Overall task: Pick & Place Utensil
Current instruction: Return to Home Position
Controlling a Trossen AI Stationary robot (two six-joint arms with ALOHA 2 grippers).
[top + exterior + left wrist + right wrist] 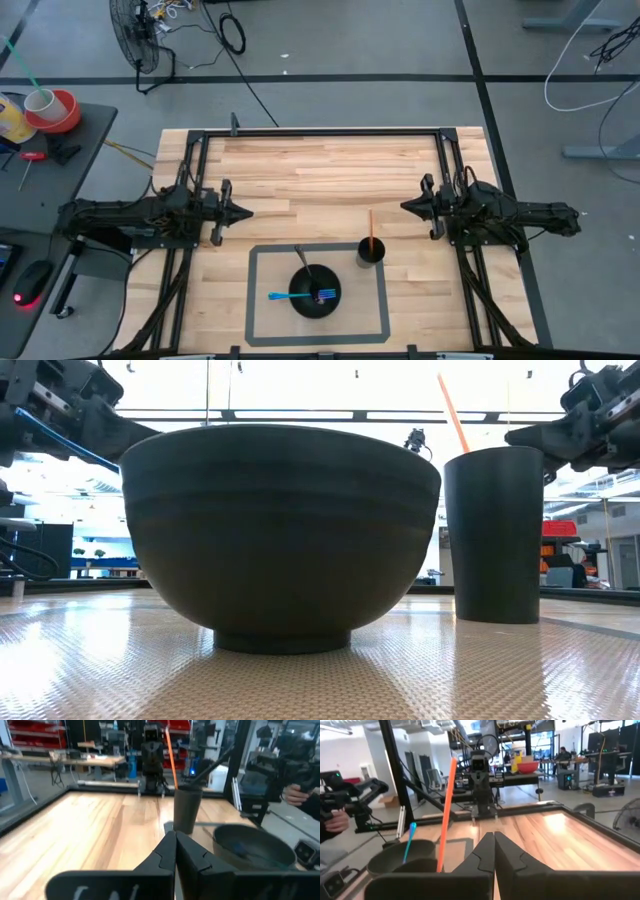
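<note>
- We log the left gripper (243, 212) over the left side of the table (320, 170), fingers pressed together, holding nothing
- Right gripper (408, 207) sits opposite over the right side, fingers likewise closed and empty
- Black bowl (280, 530) rests on the transparent mat (265, 315); the black spoon (303, 262) leans inside it, and we see a blue utensil (285, 296) in it too
- Black cup (495, 540) stands upright near the bowl at the mat's corner, orange straw (371, 228) in it
- Both grippers well apart from the mat
</note>
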